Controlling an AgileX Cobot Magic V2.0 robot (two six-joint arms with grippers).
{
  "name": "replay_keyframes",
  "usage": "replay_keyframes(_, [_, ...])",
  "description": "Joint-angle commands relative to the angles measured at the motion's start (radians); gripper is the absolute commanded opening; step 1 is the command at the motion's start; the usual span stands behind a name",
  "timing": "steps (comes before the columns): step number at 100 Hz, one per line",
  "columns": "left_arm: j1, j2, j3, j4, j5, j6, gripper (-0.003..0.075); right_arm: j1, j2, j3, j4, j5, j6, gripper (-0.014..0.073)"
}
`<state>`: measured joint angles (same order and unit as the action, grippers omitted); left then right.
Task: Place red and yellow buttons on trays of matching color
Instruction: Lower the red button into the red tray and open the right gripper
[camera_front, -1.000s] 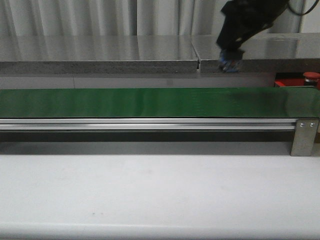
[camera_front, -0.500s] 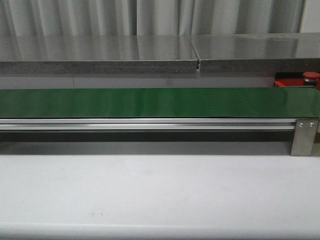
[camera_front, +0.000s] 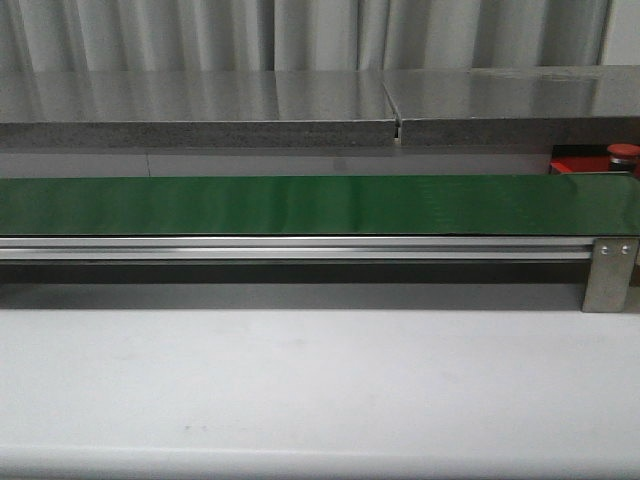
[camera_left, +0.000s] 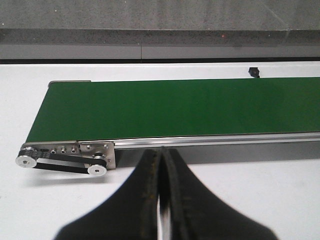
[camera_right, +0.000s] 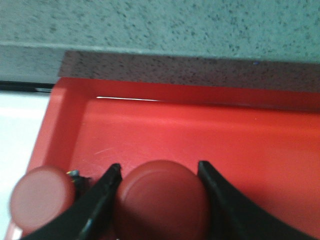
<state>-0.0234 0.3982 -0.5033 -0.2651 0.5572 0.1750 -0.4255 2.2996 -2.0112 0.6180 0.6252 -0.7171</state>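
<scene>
Grey speckled wall backs the right wrist view, where a red button (camera_right: 162, 200) sits low in frame between the right gripper (camera_right: 160, 195) fingers (camera_right: 102, 200), which flank its cap over the red tray (camera_right: 240, 135); they look clamped on it, probably for setting it down there. A second red button (camera_right: 41, 200) rests on the tray's lower-left corner. Across the front view's middle runs the green conveyor belt (camera_front: 300, 205), bare. The left gripper (camera_left: 161, 200) is pressed together, holding nothing.
</scene>
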Motion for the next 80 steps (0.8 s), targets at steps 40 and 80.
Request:
replay_keyframes(40, [-0.008, 0.006, -0.024, -0.020, -0.077, -0.002, -0.0020, -0.005, 0.031, -0.051, 0.070, -0.052, -0.002, 0.0223])
replay_keyframes(80, [-0.008, 0.006, -0.024, -0.020, -0.077, -0.002, -0.0020, -0.005, -0.031, -0.051, 0.070, -0.061, -0.002, 0.0595])
